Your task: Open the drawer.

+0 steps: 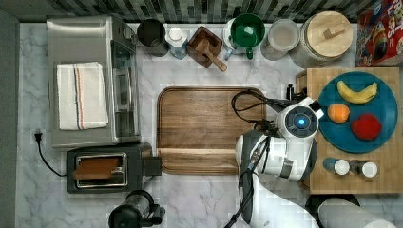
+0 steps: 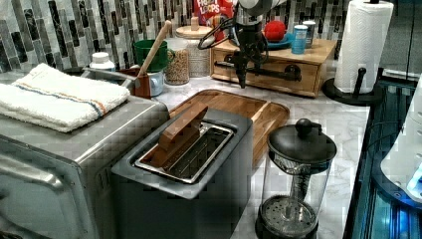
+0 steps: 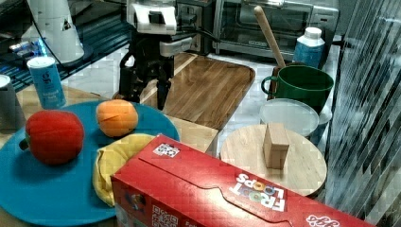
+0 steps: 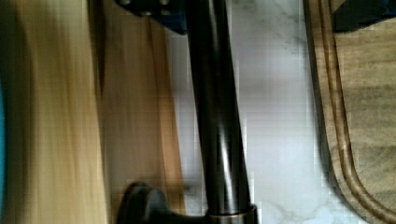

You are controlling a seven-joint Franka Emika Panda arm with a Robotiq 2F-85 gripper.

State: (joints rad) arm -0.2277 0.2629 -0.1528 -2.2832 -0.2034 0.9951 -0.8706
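Note:
The drawer [image 2: 303, 79] is the light bamboo front of a box at the top view's right, with a long black bar handle [image 2: 273, 73] across it. My gripper [image 2: 242, 77] hangs straight down in front of that face, open, near one end of the handle. In the wrist view the handle [image 4: 217, 116] runs between my two fingers, close to the finger [image 4: 156, 11] on the drawer side and well apart from the other. A dark seam lies between the box top and the drawer front [image 4: 135, 93]. In the right view the gripper [image 3: 144, 97] stands beside the box edge.
A brown cutting board [image 1: 209, 130] lies just in front of the drawer on the marble counter. A blue plate [image 1: 389, 102] with fruit and two shakers [image 1: 341, 166] sit on the box. A paper-towel stand [image 2: 363, 45] is beside it. A toaster [image 2: 189, 159] and a coffee press [image 2: 298, 184] stand farther off.

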